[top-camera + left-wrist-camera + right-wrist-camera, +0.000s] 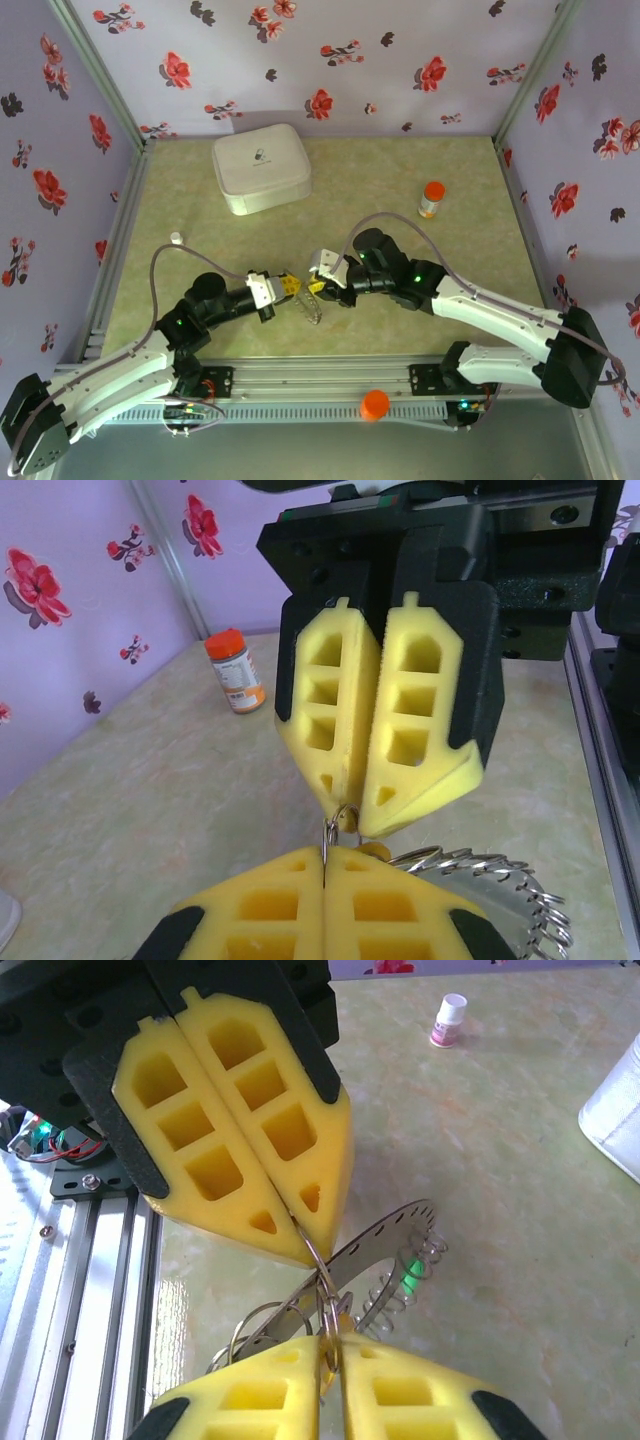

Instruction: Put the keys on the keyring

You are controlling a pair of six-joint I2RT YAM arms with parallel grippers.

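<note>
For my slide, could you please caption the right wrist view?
The left pincer and right pincer pinch a small wire loop by the grey keyring.

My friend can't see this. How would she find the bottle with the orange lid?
Start at the big white rounded square box at the back. Go right, toward the right wall: the small bottle stands upright there, alone. Its orange lid sets it apart from the far-left white-capped vial.

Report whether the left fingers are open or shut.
Shut. In the right wrist view, the fingers of the left gripper press together at their tips, pinching a thin wire loop.
</note>
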